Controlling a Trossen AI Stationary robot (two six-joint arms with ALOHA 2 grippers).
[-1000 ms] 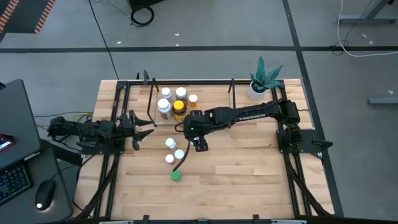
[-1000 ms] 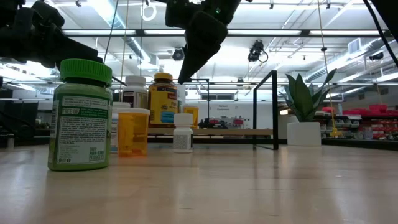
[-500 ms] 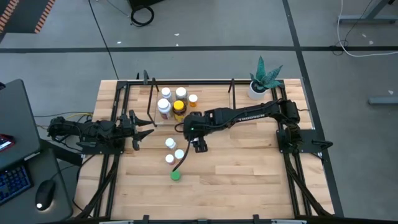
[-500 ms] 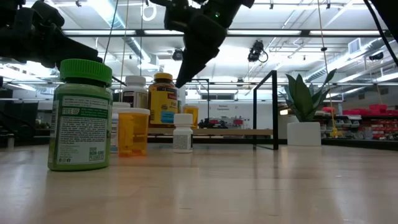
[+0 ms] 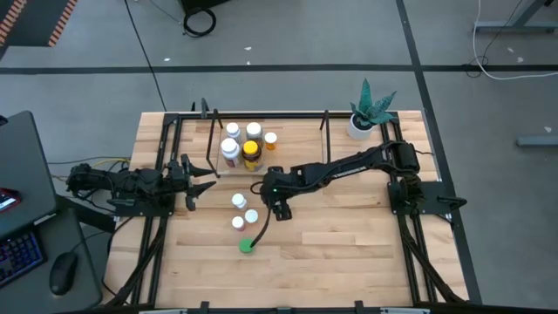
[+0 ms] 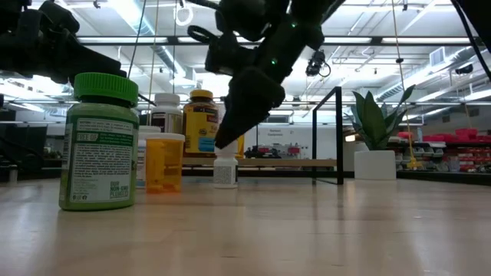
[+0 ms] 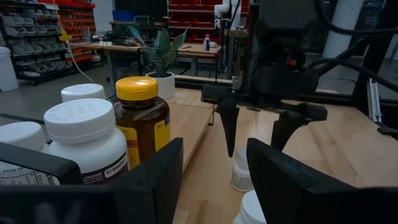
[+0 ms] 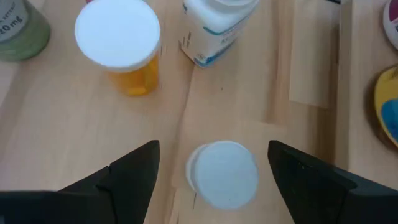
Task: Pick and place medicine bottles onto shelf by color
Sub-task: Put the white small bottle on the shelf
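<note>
Bottles are standing in two groups on the tabletop (image 5: 349,235). Five are sitting on the shelf (image 5: 288,135) at the back: white-capped ones, a small orange one and a brown bottle (image 7: 142,127) with a yellow cap whose label is too small to read. Out front, a small white bottle (image 8: 224,173), an orange bottle with a white cap (image 8: 124,46), another white bottle (image 5: 238,201) and a green bottle (image 6: 98,142) are waiting; the green label's print is not legible.

Right gripper (image 5: 281,209) is hanging over the small white bottle, jaws spread wide on either side of its cap without touching it. Left gripper (image 5: 196,179) is idling at the left edge beside the shelf, jaws parted and empty.
</note>
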